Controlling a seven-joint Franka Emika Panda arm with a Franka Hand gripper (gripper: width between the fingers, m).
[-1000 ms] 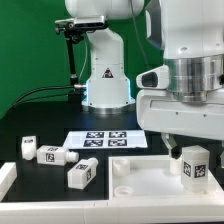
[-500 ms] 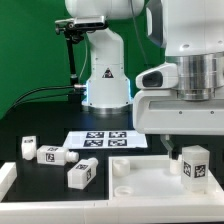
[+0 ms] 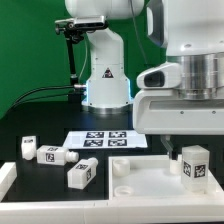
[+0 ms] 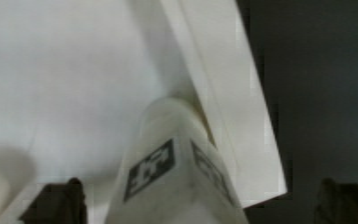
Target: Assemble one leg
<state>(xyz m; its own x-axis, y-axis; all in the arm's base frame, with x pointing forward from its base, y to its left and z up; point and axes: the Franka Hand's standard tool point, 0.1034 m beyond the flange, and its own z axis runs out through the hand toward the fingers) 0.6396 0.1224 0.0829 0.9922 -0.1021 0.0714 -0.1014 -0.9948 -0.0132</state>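
One leg (image 3: 193, 163), a white block with black-and-white tags, stands upright on the big flat white panel (image 3: 140, 172) near its corner on the exterior view's right. My gripper (image 3: 190, 143) hangs just above it. In the wrist view the leg (image 4: 167, 165) sits between my two dark fingertips (image 4: 60, 203), with a gap on both sides. The gripper (image 4: 202, 207) is open and holds nothing. Three more legs lie loose on the black table on the exterior view's left: one (image 3: 28, 148), one (image 3: 52, 154) and one (image 3: 82, 172).
The marker board (image 3: 105, 139) lies flat behind the panel. The robot's white base (image 3: 105, 80) stands at the back against a green wall, with a black cable running to the exterior view's left. The panel's raised rim (image 4: 220, 90) runs beside the leg.
My gripper has turned a little in place. The leg has stayed standing on the panel. The loose legs have not moved.
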